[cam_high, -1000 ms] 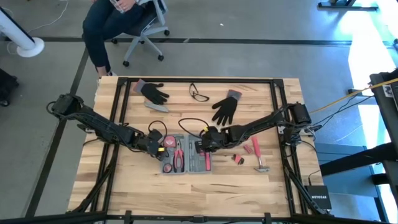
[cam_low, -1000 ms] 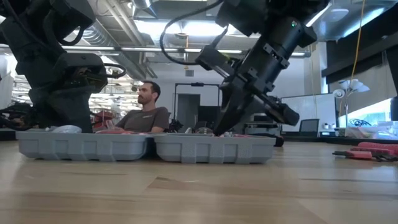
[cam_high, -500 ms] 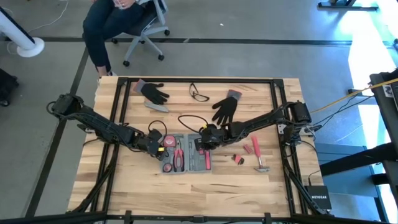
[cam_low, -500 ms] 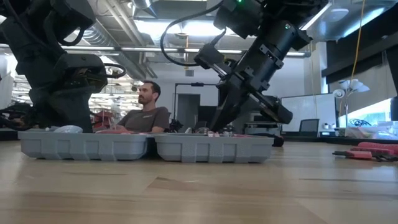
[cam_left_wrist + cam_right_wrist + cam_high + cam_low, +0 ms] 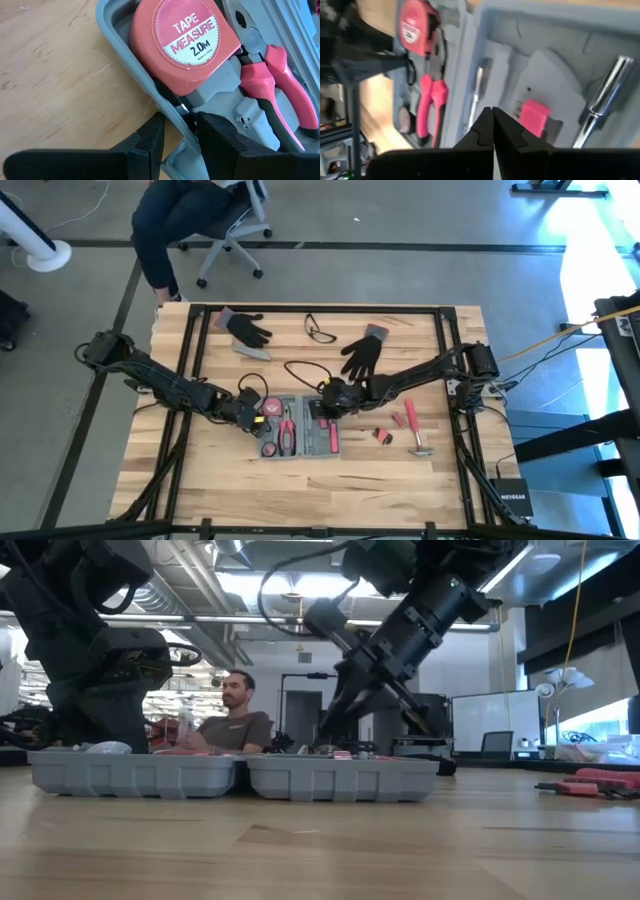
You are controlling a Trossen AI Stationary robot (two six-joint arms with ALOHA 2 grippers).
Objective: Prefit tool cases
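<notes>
The grey tool case (image 5: 300, 442) lies open and flat on the table's middle, both halves side by side, as the low view (image 5: 240, 778) also shows. Its left half holds a red tape measure (image 5: 185, 40) and red-handled pliers (image 5: 270, 80). My left gripper (image 5: 256, 417) is part open around the case's left wall. My right gripper (image 5: 325, 395) is shut and empty, and hangs above the far edge of the case's right half (image 5: 545, 45). It touches nothing. My left gripper straddles the case's left side wall (image 5: 172, 107) beside the tape measure, with one finger (image 5: 150, 137) outside the wall and one finger (image 5: 217, 132) inside the tray. It comes from the table's left, slanting down. The case rests flat on the table.
Two black gloves (image 5: 248, 328) (image 5: 362, 355), a small grey bar (image 5: 254, 351) and glasses (image 5: 320, 331) lie at the far side. A red-handled hammer (image 5: 414, 430) and small red parts (image 5: 382, 436) lie right of the case. A person sits beyond the far edge (image 5: 185, 220).
My right gripper has risen out of the case's right half and gone toward the table's far edge, staying shut. The case and my left gripper have kept still.
</notes>
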